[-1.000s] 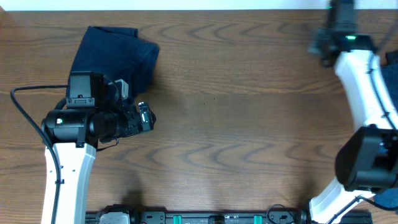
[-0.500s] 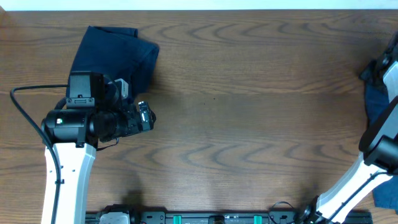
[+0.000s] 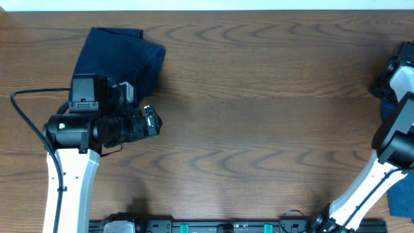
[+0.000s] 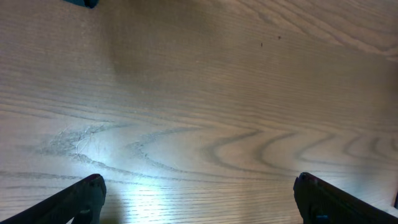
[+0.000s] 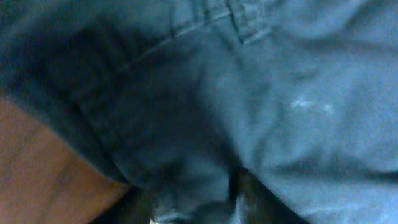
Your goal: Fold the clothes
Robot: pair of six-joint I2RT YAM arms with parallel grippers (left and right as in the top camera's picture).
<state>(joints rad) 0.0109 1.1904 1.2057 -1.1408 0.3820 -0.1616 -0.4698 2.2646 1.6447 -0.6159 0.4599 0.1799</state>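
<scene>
Your right arm [image 3: 394,139] is swinging down from far corner, right hand [image 3: 387,84] digging into blue shorts [image 5: 261,93] at right edge of bench [image 3: 259,142], likely fetching next piece; grip unreadable. Your left hand [image 4: 199,199] is waiting spread near folded navy shorts [image 3: 119,55].

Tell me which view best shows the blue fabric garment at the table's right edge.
Right wrist view: the blue fabric garment fills it close up, stitched seams showing, though blurred. Overhead catches only a sliver at the frame's right edge, partly behind the right arm. Left wrist shows none of it, just the wooden table.
</scene>
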